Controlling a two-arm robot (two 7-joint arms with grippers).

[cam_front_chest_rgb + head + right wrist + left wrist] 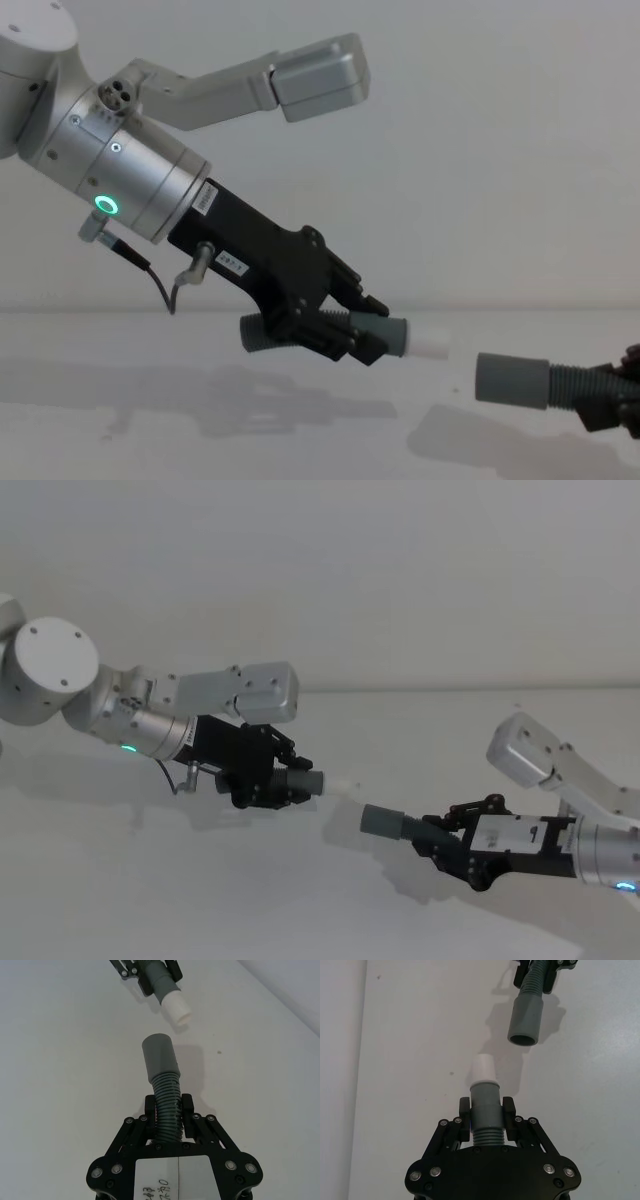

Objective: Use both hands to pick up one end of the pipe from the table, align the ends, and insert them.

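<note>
Pipe pieces (385, 331) are hanging clamped tight in left gripper (487, 1110) and right gripper (169, 1110), white tip (483, 1067) apparently skewed from socket (525, 1015), risking a jammed insertion.

Plain, pale grey wall (400, 580) in the background, right across the far side.

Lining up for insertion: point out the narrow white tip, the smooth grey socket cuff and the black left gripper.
narrow white tip (484, 1067), left wrist view, middle of its side.
smooth grey socket cuff (159, 1057), right wrist view, mid-wall.
black left gripper (486, 1110), left wrist view, between fingertips.
</note>
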